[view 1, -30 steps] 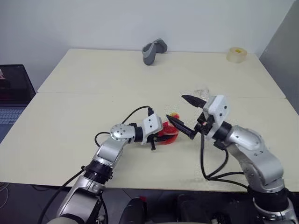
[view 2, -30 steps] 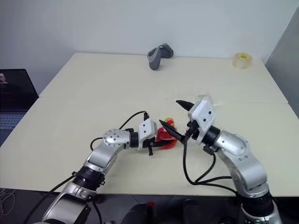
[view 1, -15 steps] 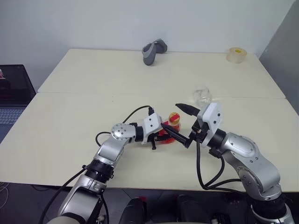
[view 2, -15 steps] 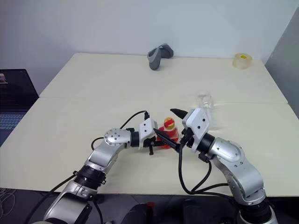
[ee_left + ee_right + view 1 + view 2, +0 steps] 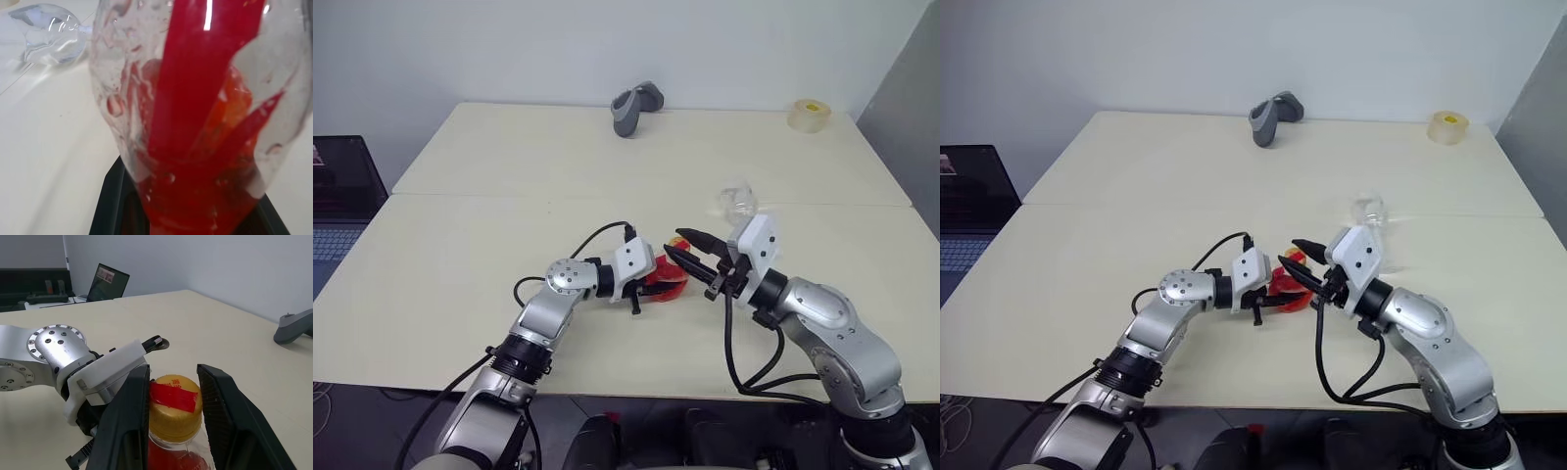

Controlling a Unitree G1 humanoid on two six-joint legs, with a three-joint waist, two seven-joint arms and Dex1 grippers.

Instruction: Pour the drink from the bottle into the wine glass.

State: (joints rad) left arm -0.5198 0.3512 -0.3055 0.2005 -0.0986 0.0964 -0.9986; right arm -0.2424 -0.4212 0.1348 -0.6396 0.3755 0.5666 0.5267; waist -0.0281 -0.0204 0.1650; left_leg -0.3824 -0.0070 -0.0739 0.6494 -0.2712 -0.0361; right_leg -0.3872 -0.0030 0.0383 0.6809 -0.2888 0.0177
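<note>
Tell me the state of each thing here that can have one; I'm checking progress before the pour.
bottle: upright on the table, capped, held by the left gripper.
cap: on, between the right gripper's fingers.
drink: in the bottle.
wine glass: on its side, empty.
left gripper: shut on the bottle's body.
right gripper: shut on the cap.
laptop: open, screen lit.

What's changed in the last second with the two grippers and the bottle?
The right gripper came in toward the bottle and closed its fingers around the yellow cap. The left gripper stays clamped on the bottle's body, and the wine glass hasn't moved.
</note>
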